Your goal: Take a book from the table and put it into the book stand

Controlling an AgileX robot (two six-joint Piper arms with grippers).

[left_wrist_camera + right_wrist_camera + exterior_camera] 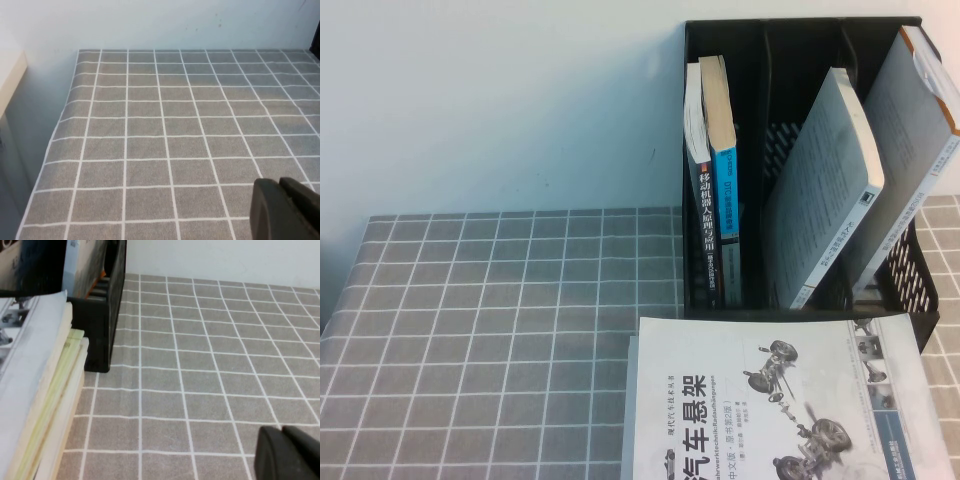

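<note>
Both grippers were visible only in their own wrist views. Left gripper (286, 210) hovered over bare cloth of the table (500, 330), well apart from the book stand (800, 60), and its jaws were closed together with nothing between them. Right gripper (287, 452) hung above the table on the other side of the book stand; its dark fingers seemed pressed together, holding nothing. The book (780, 400) lay flat, white cover up, just in front of the book stand, on top of a stack of other books (60, 405). Several books (715, 180) already stood or leaned inside the book stand's slots.
</note>
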